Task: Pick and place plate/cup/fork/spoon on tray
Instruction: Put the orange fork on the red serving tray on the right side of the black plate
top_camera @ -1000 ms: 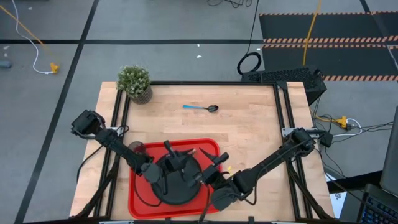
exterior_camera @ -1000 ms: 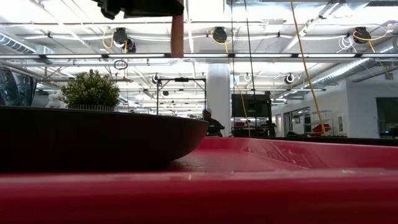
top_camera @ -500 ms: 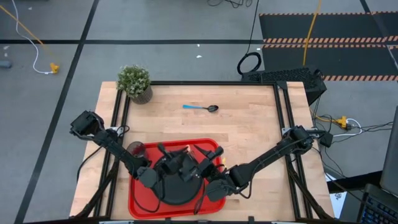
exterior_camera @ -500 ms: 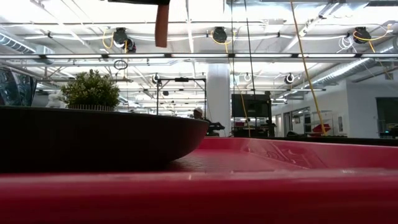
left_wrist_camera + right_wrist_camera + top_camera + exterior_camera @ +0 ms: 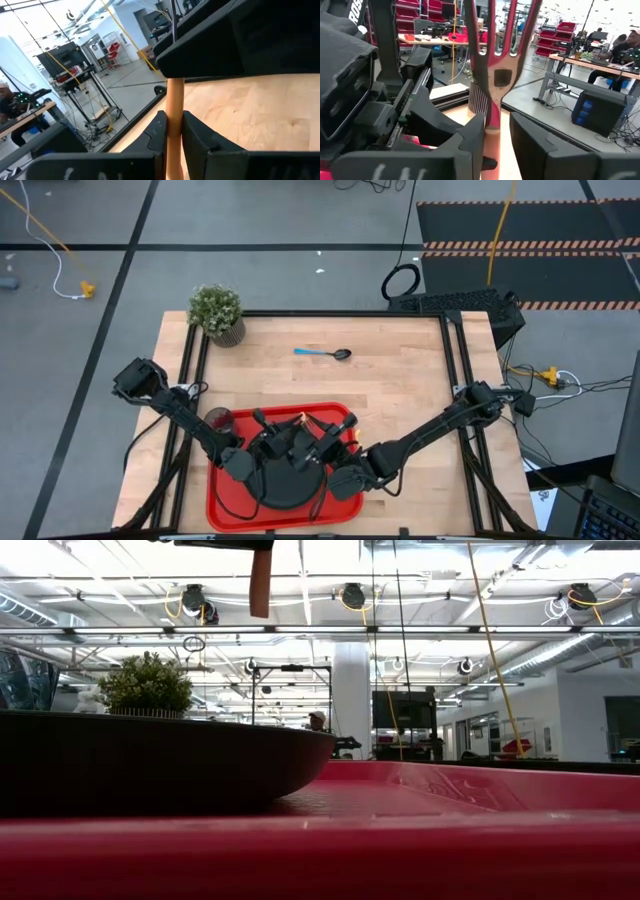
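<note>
Tray (image 5: 222,498): glossy red plastic. Plate (image 5: 150,765): matt black. Fork (image 5: 497,65): shiny reflective metal head, matt orange handle (image 5: 175,125). Bench (image 5: 400,395): pale wood planks, smooth finish. Spoon (image 5: 322,353): light blue plastic-looking handle.

A lab or workshop: hazard-taped floor (image 5: 520,245), equipment racks (image 5: 417,20), ceiling strip lights (image 5: 420,630).

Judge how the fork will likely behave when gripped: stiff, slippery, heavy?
Probably stiff: the fork stands straight at the left gripper and right gripper. Its thin, smooth handle might slip or pivot. Likely light, being slender.
</note>
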Controlling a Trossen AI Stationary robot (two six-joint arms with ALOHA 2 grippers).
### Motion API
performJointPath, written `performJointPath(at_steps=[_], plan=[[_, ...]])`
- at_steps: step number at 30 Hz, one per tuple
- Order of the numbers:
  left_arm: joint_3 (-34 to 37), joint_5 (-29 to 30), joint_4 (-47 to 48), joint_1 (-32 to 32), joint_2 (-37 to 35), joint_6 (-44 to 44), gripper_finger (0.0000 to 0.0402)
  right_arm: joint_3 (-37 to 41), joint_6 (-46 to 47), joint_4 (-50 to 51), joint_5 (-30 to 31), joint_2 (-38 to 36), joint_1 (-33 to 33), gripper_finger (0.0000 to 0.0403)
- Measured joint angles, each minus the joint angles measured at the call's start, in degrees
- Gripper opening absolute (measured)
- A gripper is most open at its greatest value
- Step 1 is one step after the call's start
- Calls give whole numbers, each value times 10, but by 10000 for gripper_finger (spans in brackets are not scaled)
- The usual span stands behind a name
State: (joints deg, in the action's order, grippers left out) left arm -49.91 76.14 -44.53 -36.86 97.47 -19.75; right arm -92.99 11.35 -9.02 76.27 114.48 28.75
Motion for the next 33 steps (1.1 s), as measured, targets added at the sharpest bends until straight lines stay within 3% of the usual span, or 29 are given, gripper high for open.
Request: performJointPath(at_steps=[14, 27, 33], plan=[[0, -1, 1, 0, 0, 19, 39, 0, 0, 1, -3, 0, -2, 19], [-1, -11, 8, -23, -22, -7, 198, 0, -5, 3, 4, -23, 16, 22], [0, -18, 91, -79, -87, -24, 221, 0, 0, 7, 3, -45, 47, 22]])
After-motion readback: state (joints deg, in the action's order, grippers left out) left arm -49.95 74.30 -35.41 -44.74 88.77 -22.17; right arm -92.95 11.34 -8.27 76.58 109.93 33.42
